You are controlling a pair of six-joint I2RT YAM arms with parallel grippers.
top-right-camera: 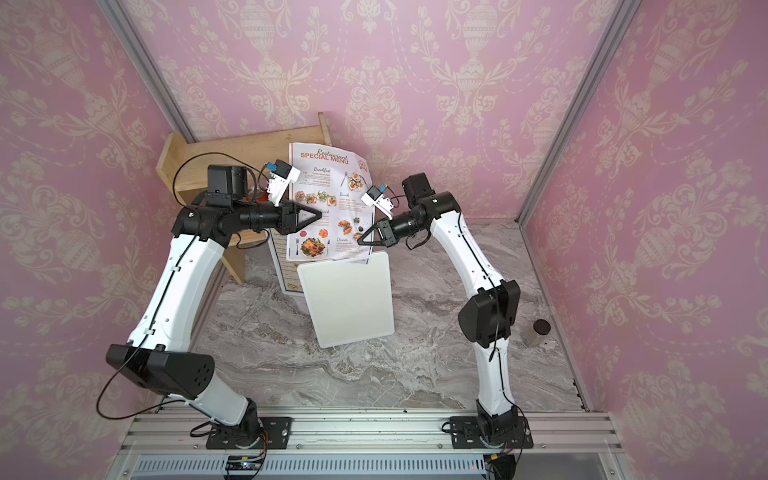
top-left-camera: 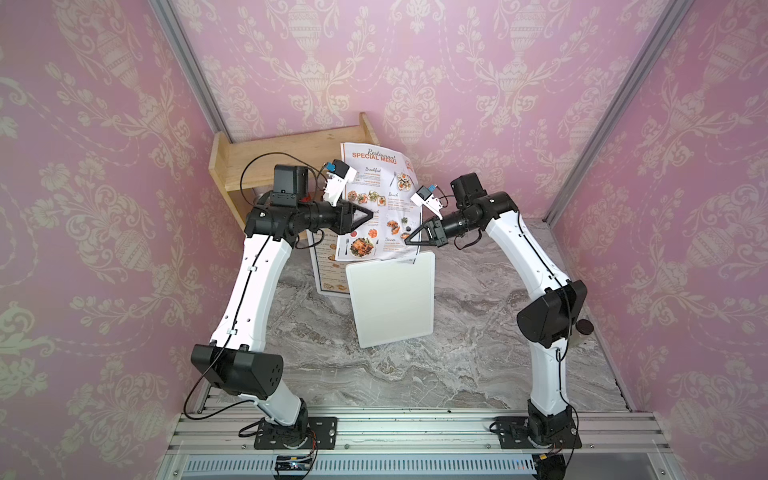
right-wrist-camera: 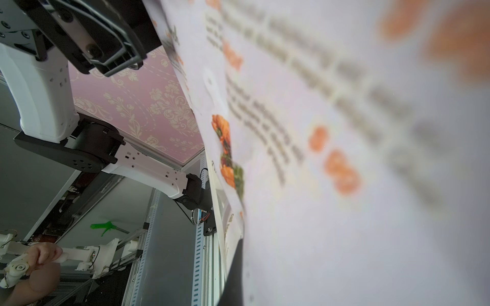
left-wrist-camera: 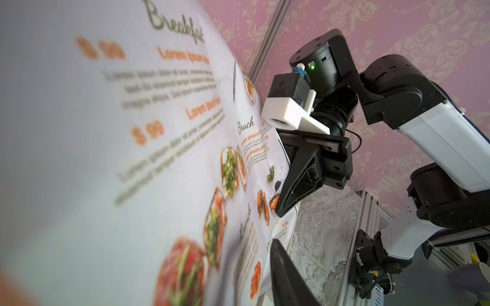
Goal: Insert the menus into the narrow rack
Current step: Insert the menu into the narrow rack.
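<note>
Two menus show: the Special Menu (top-left-camera: 380, 199) hangs upright before the rack (top-left-camera: 266, 153) at far left, right jaws clenched on its right edge, left jaws at its left edge with a grip I cannot tell, while the other menu (top-left-camera: 326, 266) leans against the rack, partly behind a white board (top-left-camera: 390, 299).

Pink damask wallpaper (top-left-camera: 457, 62) on three sides (cream urn motifs); grey marbled tabletop (top-left-camera: 415, 374); aluminium corner posts (top-left-camera: 185, 62).

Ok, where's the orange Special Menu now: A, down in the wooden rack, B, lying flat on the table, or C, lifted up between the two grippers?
C: the Special Menu is up off the table, the left gripper at one side edge, the right gripper at the other.
</note>
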